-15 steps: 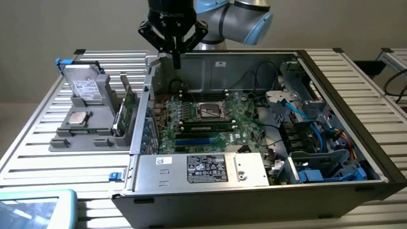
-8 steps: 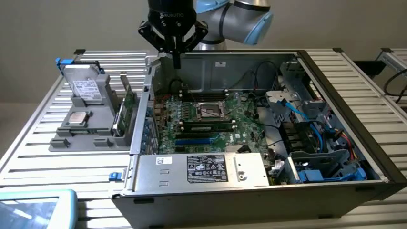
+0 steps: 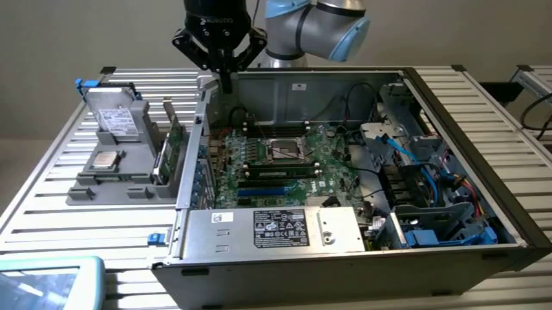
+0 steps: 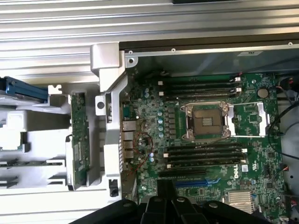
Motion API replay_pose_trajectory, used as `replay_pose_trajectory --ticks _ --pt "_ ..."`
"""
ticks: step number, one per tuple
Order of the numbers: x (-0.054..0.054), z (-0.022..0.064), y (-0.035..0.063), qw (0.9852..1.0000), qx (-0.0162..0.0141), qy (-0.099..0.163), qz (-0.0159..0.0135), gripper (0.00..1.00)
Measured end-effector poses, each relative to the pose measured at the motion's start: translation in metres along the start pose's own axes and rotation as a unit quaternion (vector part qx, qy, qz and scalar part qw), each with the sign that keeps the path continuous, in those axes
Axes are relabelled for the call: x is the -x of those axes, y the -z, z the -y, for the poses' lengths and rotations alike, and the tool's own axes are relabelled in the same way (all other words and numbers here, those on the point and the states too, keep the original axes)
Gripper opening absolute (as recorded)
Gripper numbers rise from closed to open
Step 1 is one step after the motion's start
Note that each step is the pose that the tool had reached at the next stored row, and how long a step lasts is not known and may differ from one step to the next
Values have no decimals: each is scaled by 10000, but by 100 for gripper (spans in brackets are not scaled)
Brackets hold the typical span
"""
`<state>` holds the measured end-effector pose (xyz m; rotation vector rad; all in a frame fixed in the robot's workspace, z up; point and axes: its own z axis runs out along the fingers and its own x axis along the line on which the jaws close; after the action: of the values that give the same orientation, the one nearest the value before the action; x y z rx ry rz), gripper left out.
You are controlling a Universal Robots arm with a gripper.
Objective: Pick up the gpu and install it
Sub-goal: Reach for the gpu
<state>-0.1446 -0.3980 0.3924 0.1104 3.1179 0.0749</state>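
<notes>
On the exterior view's left, a grey parts holder (image 3: 103, 184) sits on the slatted table (image 3: 52, 219), with a silver drive (image 3: 116, 119) and a chip (image 3: 105, 160) in it. The gpu (image 3: 172, 145) stands on edge in the holder's slot nearest the open computer case (image 3: 345, 265), just beside its wall, top edge free. The gripper (image 3: 226, 82) hangs pinched together and empty above the case's far corner, over the motherboard (image 3: 285, 161). Cables (image 3: 414, 161) crowd the right side.
</notes>
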Motion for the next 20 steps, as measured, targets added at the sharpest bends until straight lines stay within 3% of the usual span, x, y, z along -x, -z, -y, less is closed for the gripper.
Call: replay_pose_trajectory --ticks 20 --pt "-912 2 -61 10000 0 0 0 11"
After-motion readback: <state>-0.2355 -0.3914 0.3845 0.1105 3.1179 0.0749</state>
